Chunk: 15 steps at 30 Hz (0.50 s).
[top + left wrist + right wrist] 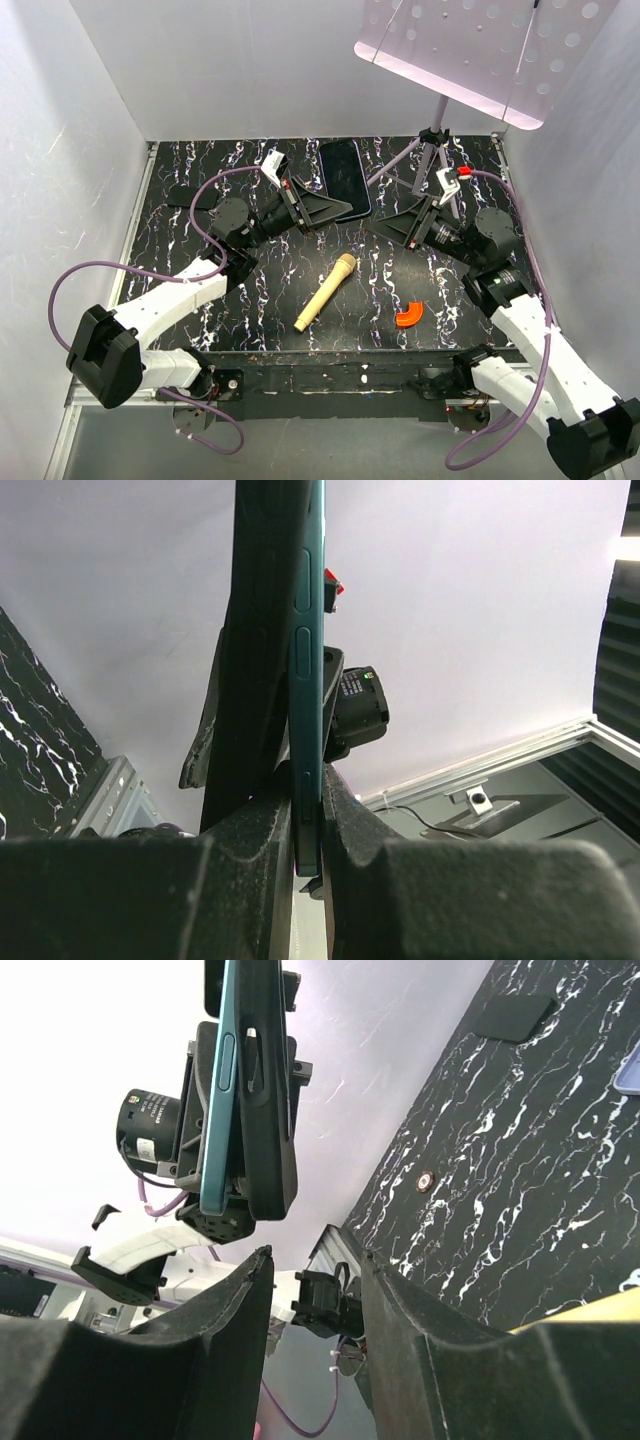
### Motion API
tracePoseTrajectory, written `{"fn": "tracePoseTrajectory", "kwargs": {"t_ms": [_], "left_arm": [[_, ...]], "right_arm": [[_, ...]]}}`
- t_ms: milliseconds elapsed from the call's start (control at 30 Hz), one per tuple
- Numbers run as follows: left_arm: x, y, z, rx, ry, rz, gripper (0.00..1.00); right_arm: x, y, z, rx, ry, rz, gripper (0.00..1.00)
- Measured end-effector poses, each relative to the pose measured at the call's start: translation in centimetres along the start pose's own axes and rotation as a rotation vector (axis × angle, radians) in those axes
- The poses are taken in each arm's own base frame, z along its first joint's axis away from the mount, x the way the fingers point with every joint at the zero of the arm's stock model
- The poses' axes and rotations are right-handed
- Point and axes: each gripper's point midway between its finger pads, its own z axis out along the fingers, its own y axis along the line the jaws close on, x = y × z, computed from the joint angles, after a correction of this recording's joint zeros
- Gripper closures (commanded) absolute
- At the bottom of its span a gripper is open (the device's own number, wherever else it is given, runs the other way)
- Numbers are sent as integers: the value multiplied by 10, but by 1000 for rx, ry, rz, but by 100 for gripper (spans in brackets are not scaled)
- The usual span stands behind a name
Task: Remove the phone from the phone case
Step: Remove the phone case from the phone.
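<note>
While left gripper (308,815) clamps phone (343,178), held up over far middle of table (400,275), teal side shows no purple shell. Jaws of right gripper (315,1260) apart, empty, near right of phone. Black phone case still hangs on phone. Removal isn't done; case still has to come fully off.

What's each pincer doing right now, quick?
Left pincer: closed, holding the phone.
Right pincer: open, nothing between its fingers.
</note>
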Motion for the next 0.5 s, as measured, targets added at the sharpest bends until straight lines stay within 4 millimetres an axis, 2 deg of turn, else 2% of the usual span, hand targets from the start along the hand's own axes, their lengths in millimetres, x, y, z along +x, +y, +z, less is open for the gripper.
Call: {"fn": "tracePoseTrajectory", "kwargs": {"t_ms": [300, 500], "left_arm": [[-1, -1, 0, 4, -6, -7, 100], [-2, -2, 0, 11, -11, -7, 100]], "right_arm": [[8, 6, 18, -44, 30, 1, 53], [5, 3, 29, -40, 7, 17, 53]]}}
